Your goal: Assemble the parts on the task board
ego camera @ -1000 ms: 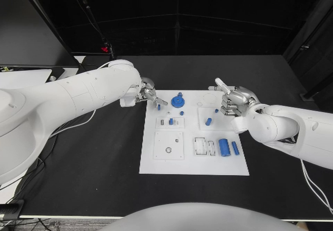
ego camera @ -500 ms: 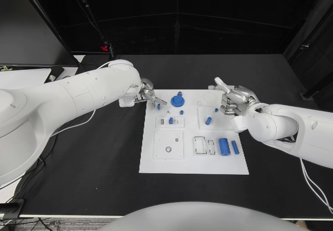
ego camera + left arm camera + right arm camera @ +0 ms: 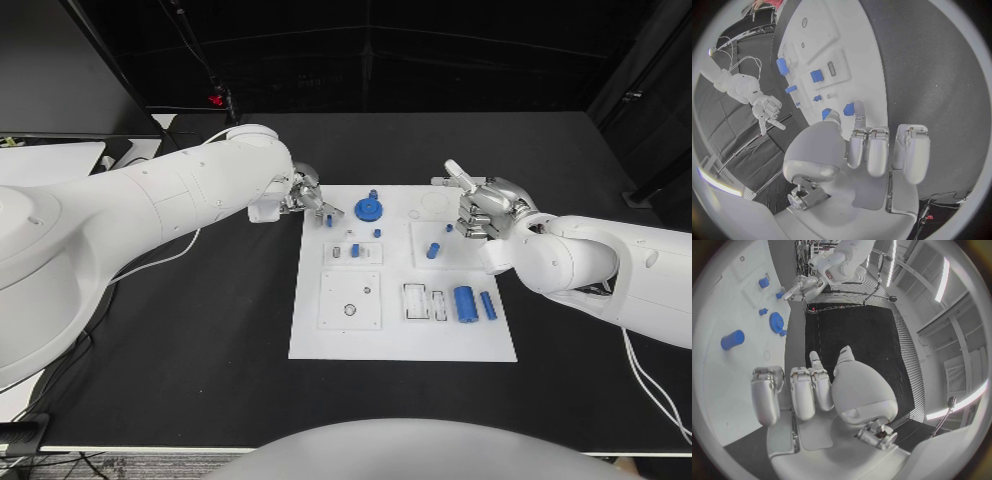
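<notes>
The white task board (image 3: 404, 340) lies mid-table. My left hand (image 3: 303, 194) is at its far left corner and pinches a small blue peg (image 3: 329, 221) between thumb and a finger. The left wrist view has this blue peg (image 3: 848, 108) at the fingertips (image 3: 858, 106). Beside it on the board sits a blue gear (image 3: 371, 209). My right hand (image 3: 486, 208) hovers over the board's far right part, its fingers curled on nothing and one finger pointing away. Below it are a small blue piece (image 3: 433, 252) and a big blue cylinder (image 3: 464, 303).
More small blue pieces (image 3: 355, 250) stand in the board's middle slots, and a slim blue pin (image 3: 489, 306) lies by the cylinder. In the right wrist view the gear (image 3: 774, 320) and the cylinder (image 3: 732, 340) lie on the board (image 3: 729, 295). Black table surrounds the board.
</notes>
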